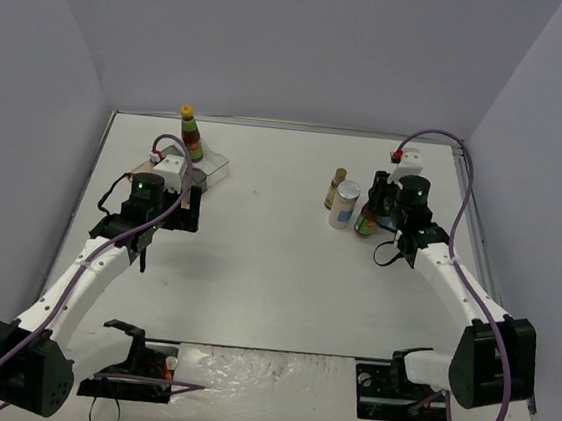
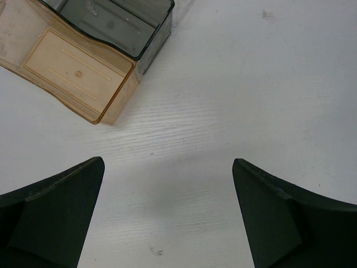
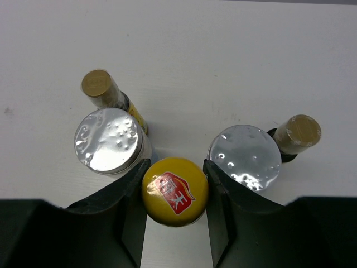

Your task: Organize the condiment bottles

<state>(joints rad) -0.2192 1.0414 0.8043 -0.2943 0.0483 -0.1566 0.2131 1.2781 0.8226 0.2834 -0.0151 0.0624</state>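
In the right wrist view my right gripper (image 3: 175, 192) is shut on the yellow cap of a sauce bottle (image 3: 175, 191), one finger pressed against each side. Two silver-lidded jars (image 3: 109, 139) (image 3: 244, 157) stand close on either side of it. Two brown-capped slim bottles (image 3: 96, 82) (image 3: 298, 133) stand just beyond the jars. From above, this cluster (image 1: 345, 204) sits at the right gripper (image 1: 371, 215). The second yellow-capped sauce bottle (image 1: 191, 133) stands at the tray (image 1: 213, 171). My left gripper (image 2: 167, 212) is open and empty over bare table near the tray.
The tinted plastic tray has an orange compartment (image 2: 78, 72) and a darker clear one (image 2: 117, 22), both empty in the left wrist view. Walls close in the white table (image 1: 266, 259) on three sides. Cables loop around both arms.
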